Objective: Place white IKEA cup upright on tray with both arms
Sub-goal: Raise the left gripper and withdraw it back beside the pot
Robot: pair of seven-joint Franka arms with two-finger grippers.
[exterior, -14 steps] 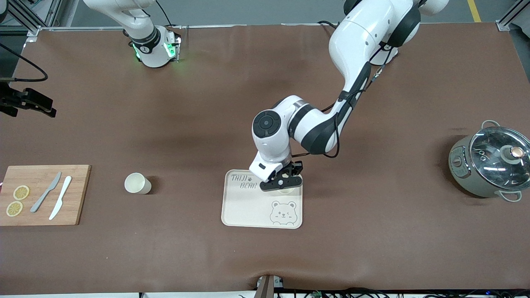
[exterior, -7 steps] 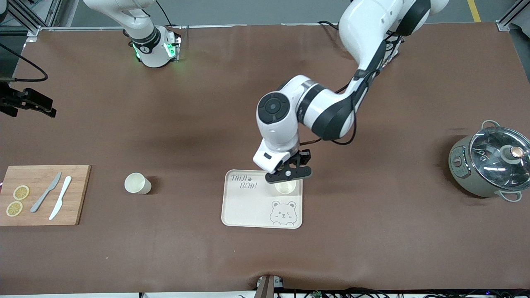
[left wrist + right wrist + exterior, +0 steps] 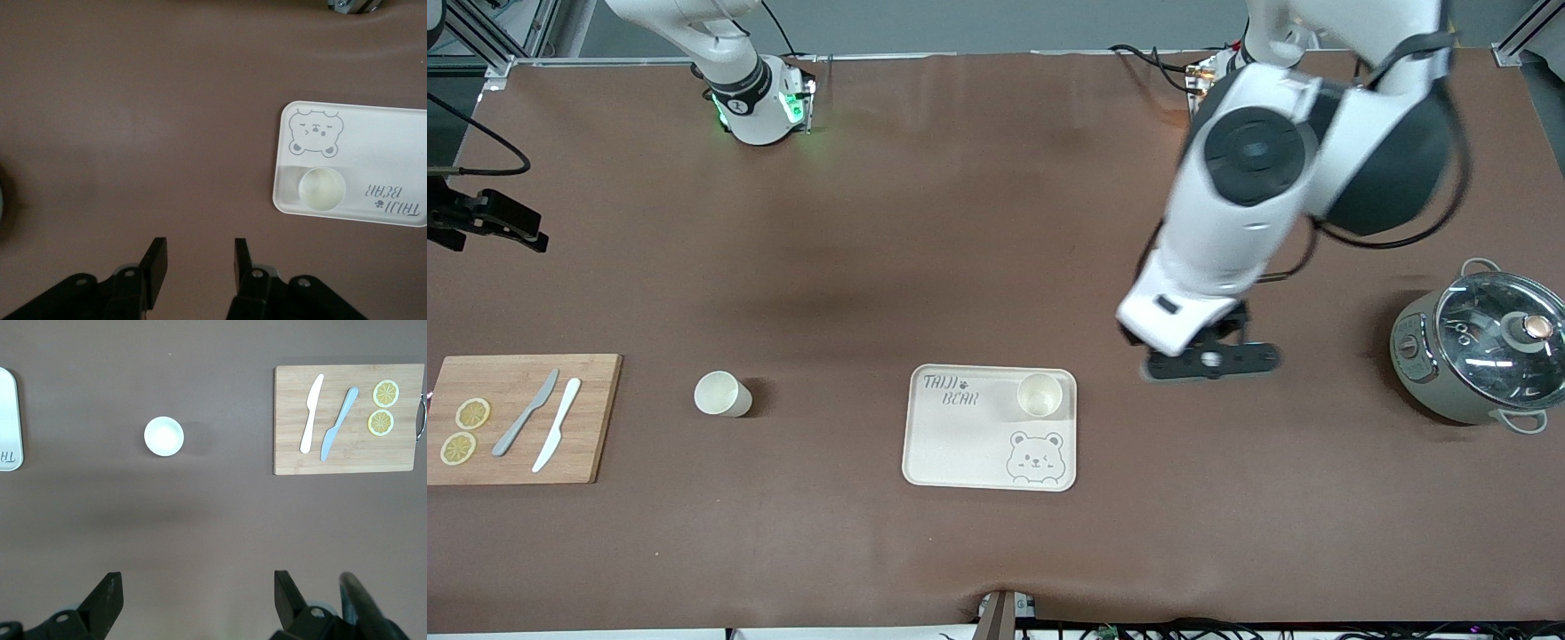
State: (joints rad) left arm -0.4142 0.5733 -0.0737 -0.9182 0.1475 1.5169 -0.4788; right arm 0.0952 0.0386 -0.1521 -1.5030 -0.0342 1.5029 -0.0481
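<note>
The cream tray with the bear print lies near the middle of the table. One white cup stands upright on the tray, at the corner beside the lettering; it also shows in the left wrist view on the tray. A second white cup stands upright on the table between the tray and the cutting board; it also shows in the right wrist view. My left gripper is open and empty, over bare table between the tray and the pot. My right gripper is open wide and empty, high above the table.
A wooden cutting board with two knives and two lemon slices lies at the right arm's end. A grey pot with a glass lid stands at the left arm's end. The tray's edge shows in the right wrist view.
My left gripper has let go of the cup on the tray, risen and swung toward the pot's end of the table. The cup stays upright on the tray. The right arm waits.
</note>
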